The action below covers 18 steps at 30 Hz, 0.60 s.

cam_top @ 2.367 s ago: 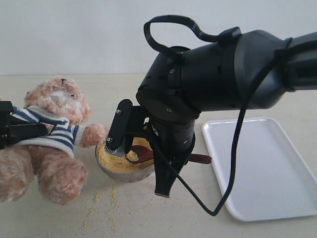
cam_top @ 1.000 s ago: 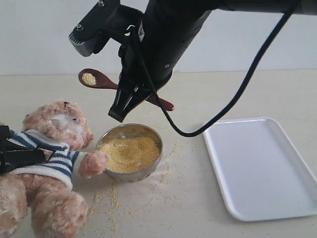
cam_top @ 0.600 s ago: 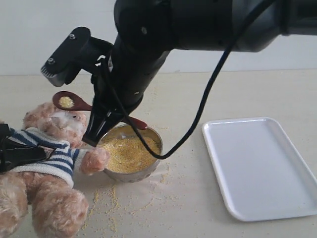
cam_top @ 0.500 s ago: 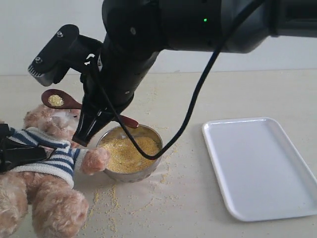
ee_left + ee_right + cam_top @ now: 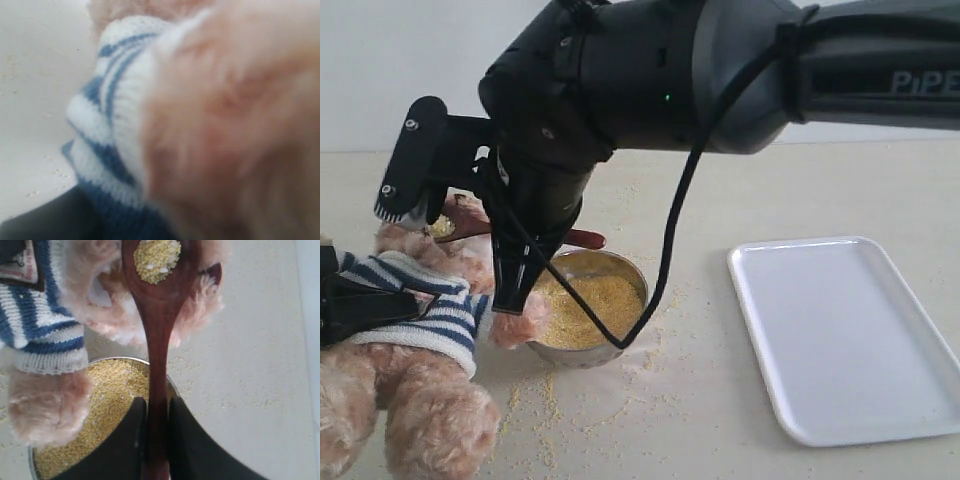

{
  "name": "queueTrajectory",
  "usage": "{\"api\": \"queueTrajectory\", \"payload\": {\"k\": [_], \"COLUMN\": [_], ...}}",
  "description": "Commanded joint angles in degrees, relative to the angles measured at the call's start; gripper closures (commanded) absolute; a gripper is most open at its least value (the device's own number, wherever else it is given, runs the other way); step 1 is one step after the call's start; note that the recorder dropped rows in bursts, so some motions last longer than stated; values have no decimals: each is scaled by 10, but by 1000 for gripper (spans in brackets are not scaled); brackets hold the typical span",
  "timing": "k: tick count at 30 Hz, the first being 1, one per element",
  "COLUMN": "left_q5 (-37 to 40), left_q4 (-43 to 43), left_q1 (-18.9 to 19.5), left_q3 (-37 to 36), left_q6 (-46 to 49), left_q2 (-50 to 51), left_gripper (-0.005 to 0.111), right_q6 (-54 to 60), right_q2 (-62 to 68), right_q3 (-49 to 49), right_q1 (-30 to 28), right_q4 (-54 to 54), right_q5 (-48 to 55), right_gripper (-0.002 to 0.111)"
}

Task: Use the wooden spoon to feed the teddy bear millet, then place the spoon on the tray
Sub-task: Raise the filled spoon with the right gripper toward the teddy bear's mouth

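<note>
Right jaws tight on wooden spoon (image 5: 159,315)

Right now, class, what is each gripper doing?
Left gripper: closed on the light-brown plush teddy bear.
Right gripper: closed on the dark reddish-brown wooden spoon.

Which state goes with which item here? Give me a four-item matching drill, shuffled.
1. dark reddish-brown wooden spoon
2. large white rectangular plastic tray
3. small round steel bowl
4. light-brown fluffy teddy bear in striped shirt

A. heaped with yellow millet
B. left gripper on its shirt
C. held by right gripper, loaded with grains
D. right of the steel bowl, apart from it

Pairs: 1-C, 2-D, 3-A, 4-B.
</note>
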<state>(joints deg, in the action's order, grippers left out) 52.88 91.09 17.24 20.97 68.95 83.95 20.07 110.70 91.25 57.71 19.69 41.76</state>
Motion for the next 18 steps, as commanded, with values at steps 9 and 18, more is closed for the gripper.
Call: {"api": "queueTrajectory", "payload": {"k": [9, 18], "left_q5": [26, 31], "left_q4": [12, 12], "left_q1": [-2, -2], "left_q3": [-2, -2], "left_q6": [5, 6], "left_q2": [-5, -5], "left_gripper": [102, 102], "right_q6": [-32, -29], "right_q2": [0, 0], "right_q3": [4, 4], "right_q1": [36, 36], "right_q4": [172, 182], "right_q5": [44, 62], "right_gripper": [108, 108]}}
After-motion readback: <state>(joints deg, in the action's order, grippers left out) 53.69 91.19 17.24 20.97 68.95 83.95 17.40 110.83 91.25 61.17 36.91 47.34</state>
